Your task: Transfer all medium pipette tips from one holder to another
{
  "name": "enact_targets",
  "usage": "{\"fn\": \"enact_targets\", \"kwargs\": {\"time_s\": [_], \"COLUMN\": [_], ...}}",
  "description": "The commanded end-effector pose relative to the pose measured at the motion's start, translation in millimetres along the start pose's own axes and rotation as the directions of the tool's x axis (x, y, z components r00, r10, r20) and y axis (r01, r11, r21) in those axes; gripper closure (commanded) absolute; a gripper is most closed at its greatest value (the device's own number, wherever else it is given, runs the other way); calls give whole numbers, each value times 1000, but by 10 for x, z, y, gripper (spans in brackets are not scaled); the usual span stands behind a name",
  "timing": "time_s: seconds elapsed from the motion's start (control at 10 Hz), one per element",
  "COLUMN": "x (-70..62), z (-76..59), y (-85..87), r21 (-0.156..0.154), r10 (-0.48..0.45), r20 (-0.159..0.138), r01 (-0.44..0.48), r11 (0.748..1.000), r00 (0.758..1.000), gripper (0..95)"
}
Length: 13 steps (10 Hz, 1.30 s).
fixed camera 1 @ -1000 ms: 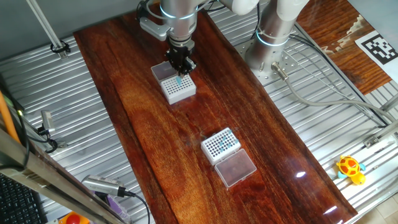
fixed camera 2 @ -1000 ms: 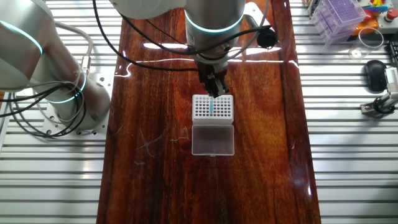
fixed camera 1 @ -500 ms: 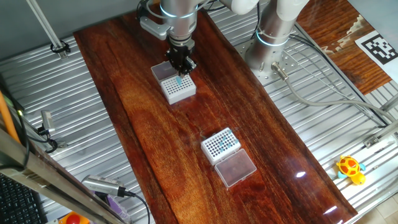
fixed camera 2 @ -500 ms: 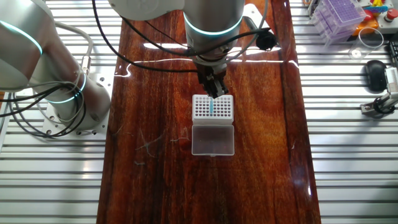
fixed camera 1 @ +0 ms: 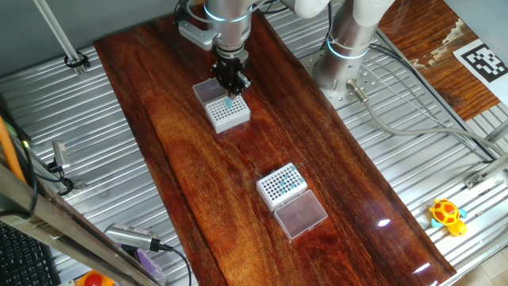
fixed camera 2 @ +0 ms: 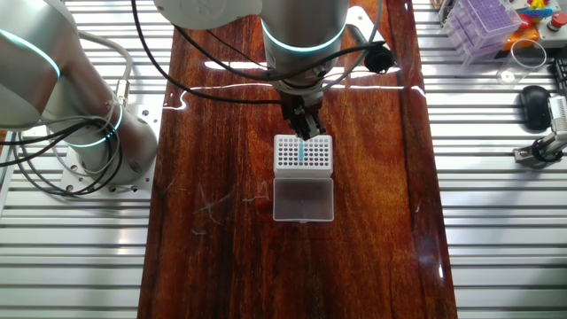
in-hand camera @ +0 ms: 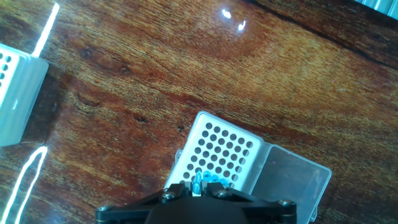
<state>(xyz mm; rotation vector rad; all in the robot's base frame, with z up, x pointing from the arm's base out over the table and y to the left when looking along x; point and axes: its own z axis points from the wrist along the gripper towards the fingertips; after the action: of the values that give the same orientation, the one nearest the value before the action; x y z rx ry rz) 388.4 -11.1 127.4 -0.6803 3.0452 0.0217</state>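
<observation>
Teal tip (fixed camera 2: 302, 153) in pincer (fixed camera 2: 302, 129); two racks (fixed camera 1: 228, 114)

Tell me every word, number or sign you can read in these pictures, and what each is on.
No readable words or numbers anywhere.
Black-and-white square code marker: a pattern, not text, lying on the wooden board at the far right of one fixed view.
White racks: plain hole grids, no labels visible.
Clutter at the table edges: too small or blurred to show any print.

A lab: pipette-tip racks (fixed camera 1: 281, 184), slatted aluminium bench (fixed camera 1: 413, 159).
</observation>
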Motion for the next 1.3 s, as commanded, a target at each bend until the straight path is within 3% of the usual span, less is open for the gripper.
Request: {"fn": "enact_targets", "kwargs": {"time_s": [0.1,0.7,1.3], "x": [-7,-25,-32], "z": [4,40,170], "y": [4,17,13], "r21": [1,2,9], "r10": [0,-4,-17], "r20": [-1,-1,-4], "r01": [0,4,17], "r11": [1000,1000,1000], "r00": [1000,1000,1000], "gripper": [950,950,950]}}
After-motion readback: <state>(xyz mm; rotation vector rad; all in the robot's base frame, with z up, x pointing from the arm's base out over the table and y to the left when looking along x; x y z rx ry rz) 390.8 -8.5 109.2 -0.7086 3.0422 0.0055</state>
